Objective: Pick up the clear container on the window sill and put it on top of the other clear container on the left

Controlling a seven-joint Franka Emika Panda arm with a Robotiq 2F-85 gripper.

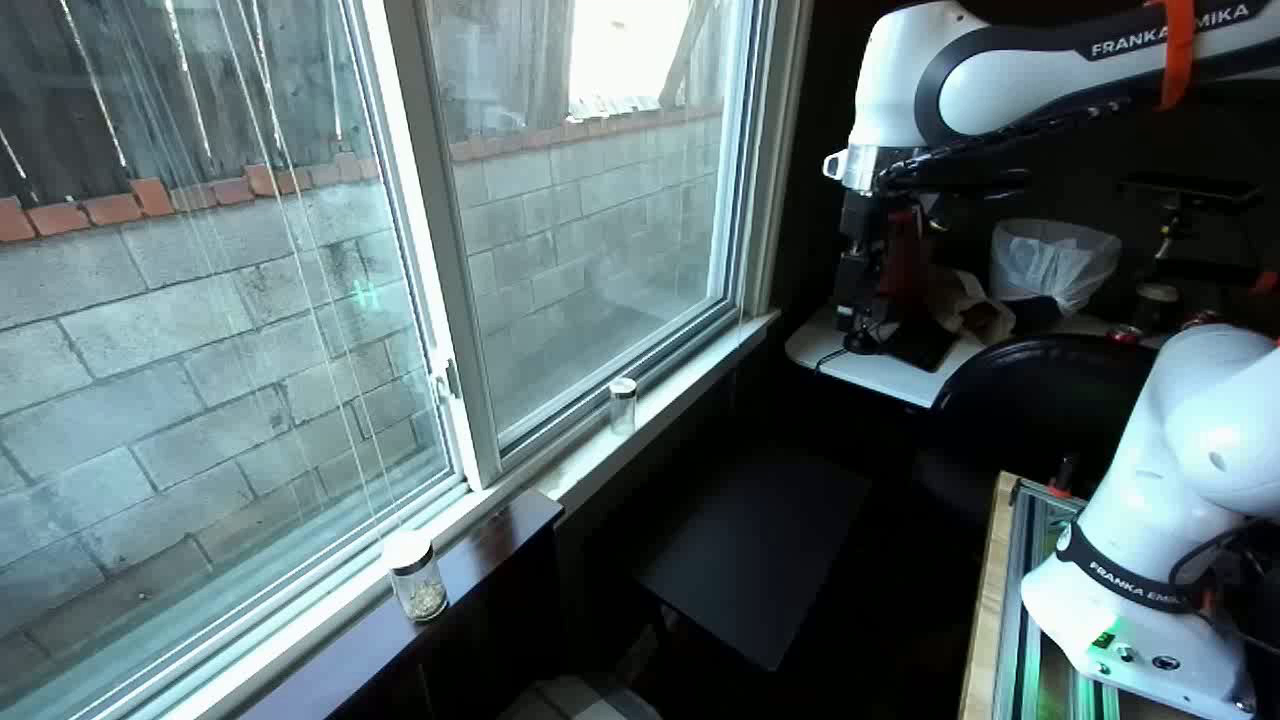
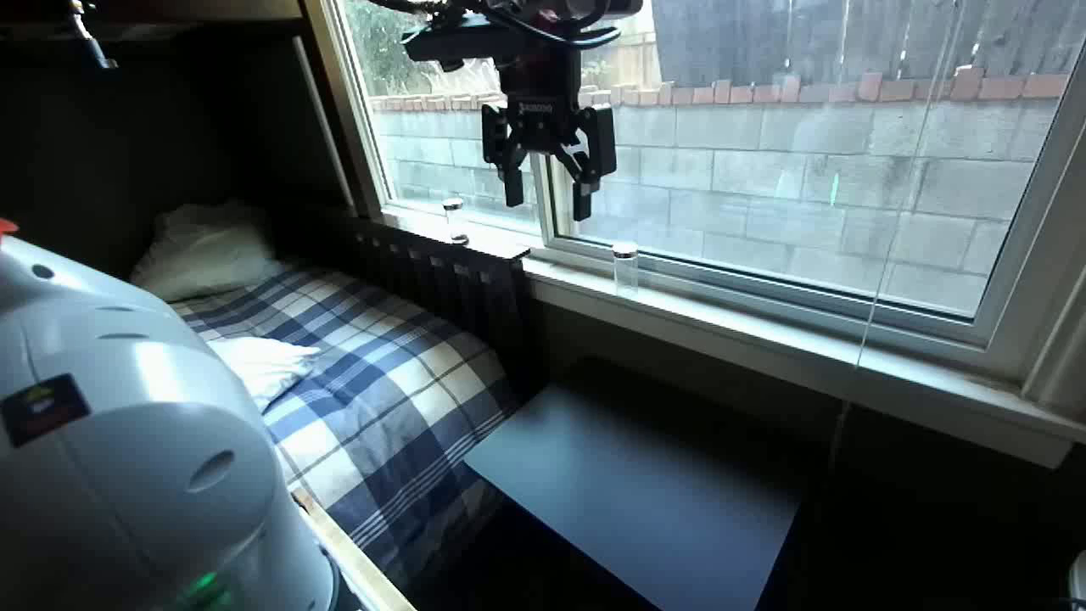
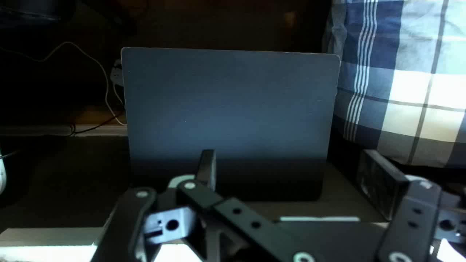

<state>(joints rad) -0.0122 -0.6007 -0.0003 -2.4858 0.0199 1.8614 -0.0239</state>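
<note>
The clear container [image 1: 623, 408] stands upright on the white window sill [image 1: 690, 385], its top whitish. In an exterior view the container [image 2: 625, 273] stands on the sill [image 2: 764, 333], right of the window's upright frame. The other clear container [image 1: 420, 585], with yellowish bits at its bottom, stands on a dark ledge [image 1: 500, 537]; it also shows in an exterior view [image 2: 456, 225]. My gripper [image 2: 547, 204] is open and empty, pointing down, in the air above the containers' level; it is seen edge-on too [image 1: 858, 330]. In the wrist view the open fingers [image 3: 293, 174] hold nothing; both containers are out of view there.
A low black tabletop [image 2: 645, 484] lies below the sill and fills the middle of the wrist view [image 3: 229, 105]. A plaid bed [image 2: 382, 382] is beside it. A thin cord [image 2: 878, 280] hangs before the window. A dark chair [image 1: 1050, 400] stands near my base.
</note>
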